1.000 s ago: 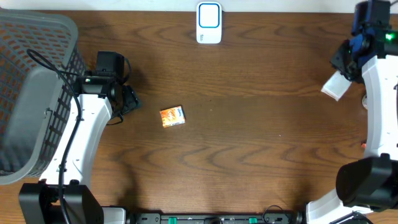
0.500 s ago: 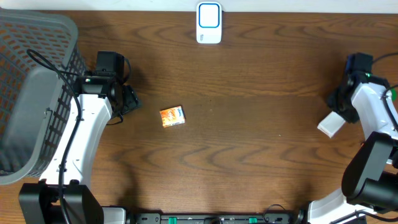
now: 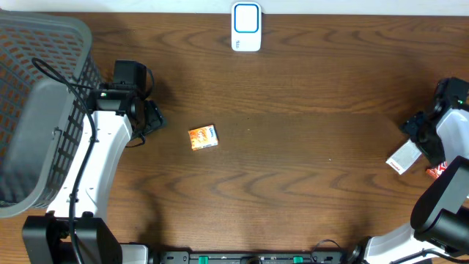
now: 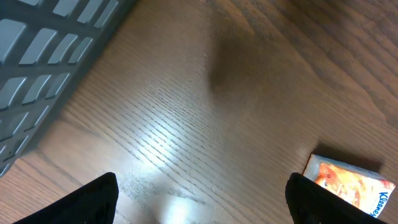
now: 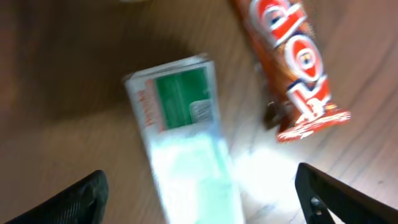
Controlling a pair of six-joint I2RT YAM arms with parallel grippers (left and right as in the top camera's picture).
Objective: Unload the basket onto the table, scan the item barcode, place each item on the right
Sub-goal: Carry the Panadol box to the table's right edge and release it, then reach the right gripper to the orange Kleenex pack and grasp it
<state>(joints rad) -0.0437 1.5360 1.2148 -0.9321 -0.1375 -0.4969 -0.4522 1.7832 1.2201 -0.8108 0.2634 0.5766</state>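
Dark wooden table (image 3: 308,183) lies under the right gripper (image 5: 205,196), its jaws wide and empty over the white-and-green box (image 5: 183,118) lying flat near the right edge beside an orange-red bar (image 5: 292,62), while the left gripper (image 4: 202,199), likewise spread and empty, hovers left of the orange packet (image 4: 351,183), well apart from the scanner (image 3: 246,26) at the far edge.

The table (image 3: 293,147) is dark brown with wavy grain, and the basket (image 3: 37,110) at the left edge is grey lattice. The central small box (image 3: 203,137) is orange and blue, the right-hand carton (image 5: 186,124) white, green and red.
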